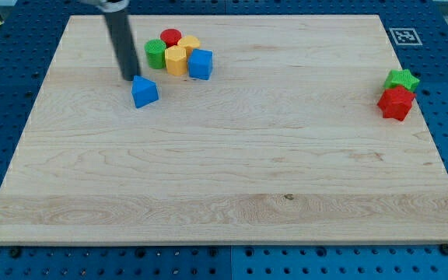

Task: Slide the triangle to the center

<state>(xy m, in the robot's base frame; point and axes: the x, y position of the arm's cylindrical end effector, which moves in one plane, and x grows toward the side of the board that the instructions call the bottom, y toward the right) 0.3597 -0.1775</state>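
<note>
A blue triangle block (144, 92) lies on the wooden board (224, 171) in its upper left part. My tip (129, 78) stands just up and to the left of the triangle, close to or touching its upper left corner. The dark rod rises from there to the view's top edge.
A cluster sits just right of the rod near the top: a green cylinder (155, 54), a red cylinder (170, 37), two yellow blocks (176, 59), (190, 44) and a blue cube (201, 64). At the right edge are a green star (402, 78) and a red block (396, 103).
</note>
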